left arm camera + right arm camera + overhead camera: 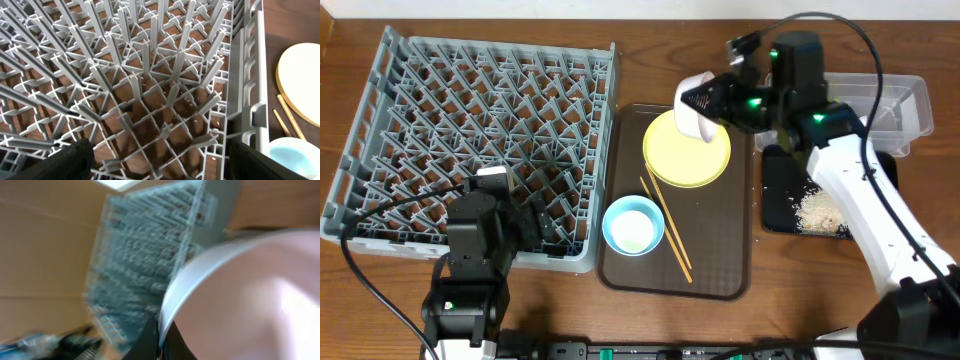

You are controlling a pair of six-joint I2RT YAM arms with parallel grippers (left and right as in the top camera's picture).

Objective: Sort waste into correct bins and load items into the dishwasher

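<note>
Overhead showed your right gripper clamped on the rim of the white bowl, tilted above the yellow plate; it looked light, stiff and slippery there, while your left gripper hung open over the dish rack

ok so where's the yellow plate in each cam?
Overhead: yellow plate on the brown tray, upper centre, its top edge under a white cup or bowl held by the right fingers.
Left wrist: plate cut off at the right edge, beyond the rack wall.
Right wrist: not in it; the view is blurred.
Shared landmark: the grey dish rack, in all three.
</note>
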